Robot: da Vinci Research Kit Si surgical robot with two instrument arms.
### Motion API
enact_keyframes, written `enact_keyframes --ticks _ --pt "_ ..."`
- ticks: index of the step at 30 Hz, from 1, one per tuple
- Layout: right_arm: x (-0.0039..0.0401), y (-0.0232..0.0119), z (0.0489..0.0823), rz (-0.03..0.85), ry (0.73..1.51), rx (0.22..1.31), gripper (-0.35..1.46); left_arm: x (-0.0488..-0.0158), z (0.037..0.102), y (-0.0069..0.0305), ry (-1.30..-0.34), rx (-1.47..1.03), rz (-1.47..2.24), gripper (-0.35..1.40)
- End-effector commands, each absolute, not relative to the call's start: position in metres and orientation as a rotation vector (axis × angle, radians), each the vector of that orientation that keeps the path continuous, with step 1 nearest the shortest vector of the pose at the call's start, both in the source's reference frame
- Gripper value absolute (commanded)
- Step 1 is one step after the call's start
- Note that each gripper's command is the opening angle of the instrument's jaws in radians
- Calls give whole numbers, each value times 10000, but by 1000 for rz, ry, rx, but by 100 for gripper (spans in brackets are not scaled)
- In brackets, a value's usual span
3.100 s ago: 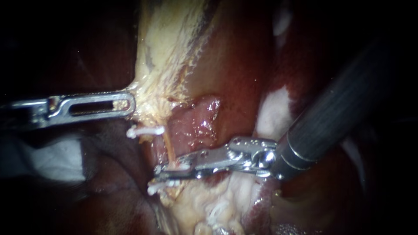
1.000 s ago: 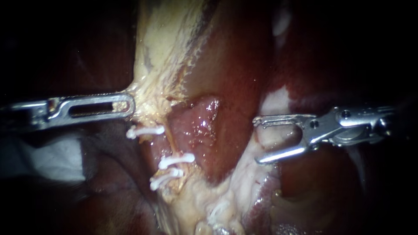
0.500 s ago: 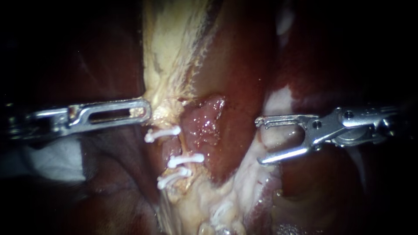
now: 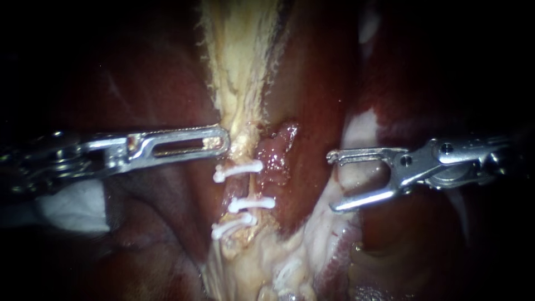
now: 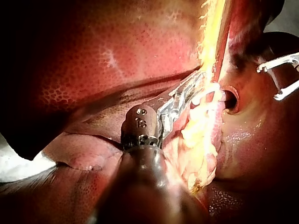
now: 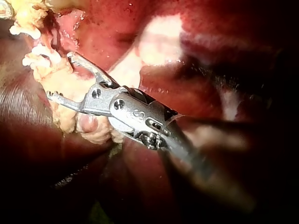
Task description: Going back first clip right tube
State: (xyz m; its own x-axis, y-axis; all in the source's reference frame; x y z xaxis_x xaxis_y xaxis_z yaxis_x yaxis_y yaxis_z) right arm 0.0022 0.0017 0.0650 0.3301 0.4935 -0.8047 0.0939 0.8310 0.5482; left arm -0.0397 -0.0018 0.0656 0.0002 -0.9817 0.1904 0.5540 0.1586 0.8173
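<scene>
A thin pale tube (image 4: pixel 241 187) runs down the middle of the endoscope view and carries three white clips: an upper clip (image 4: pixel 238 170), a middle clip (image 4: pixel 252 203) and a lower clip (image 4: pixel 234 226). My left instrument (image 4: pixel 222 142) is shut on the pale yellow tissue (image 4: pixel 239 100) just above the upper clip. The left wrist view shows that instrument (image 5: pixel 189 91) gripping the same tissue. My right instrument (image 4: pixel 331 181) hangs well to the right of the clips, its jaws open and empty, over whitish tissue. In the right wrist view the right instrument (image 6: pixel 60 75) gapes beside yellow fatty tissue (image 6: pixel 70 88).
Dark red liver (image 4: pixel 317 83) surrounds the tube on both sides. A glistening raw red patch (image 4: pixel 278 150) lies just right of the clips. Lumpy pale fat (image 4: pixel 278 262) sits below them. White gauze (image 4: pixel 72 206) lies under the left shaft.
My right instrument left the tube with jaws open, a new middle clip stays there, and has since held still. My left instrument has drawn the held tissue, tube and clips rightward.
</scene>
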Motion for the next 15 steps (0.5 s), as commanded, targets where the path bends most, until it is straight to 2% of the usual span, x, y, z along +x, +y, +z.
enact_keyframes --ticks 1,15 --pt "21 18 650 280 1222 564 60 -397 657 -19 -887 619 -1334 -35" --pt "19 18 650 280 1225 564 60 -397 659 -19 -885 617 -1327 -35"
